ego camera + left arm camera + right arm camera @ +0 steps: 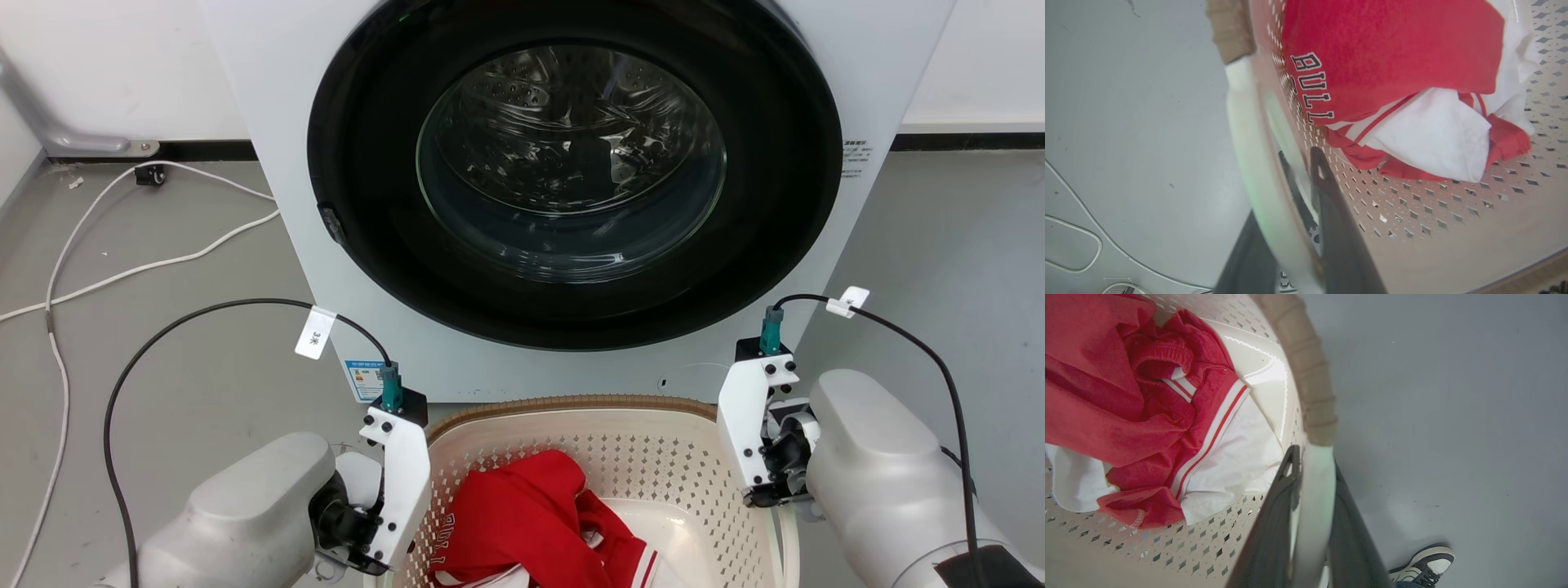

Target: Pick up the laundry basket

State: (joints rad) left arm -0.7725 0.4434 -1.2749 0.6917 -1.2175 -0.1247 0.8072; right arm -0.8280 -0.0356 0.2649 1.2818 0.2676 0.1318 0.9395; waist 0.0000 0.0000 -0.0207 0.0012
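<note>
Both sides pinched: the left end effector (1290,192) clenches the laundry basket (653,465) by its white side handle (1241,122), one finger inside the wall, one outside. The right end effector (1314,461) mirrors it on the opposite handle (1312,502), a balanced hold, I'd judge, to keep the red and white clothes (522,506) level. The basket sits between the arms before the washer (571,188), over grey floor (939,229) with white cables (196,255) at left and a person's shoe (1425,561) beyond the right handle.
</note>
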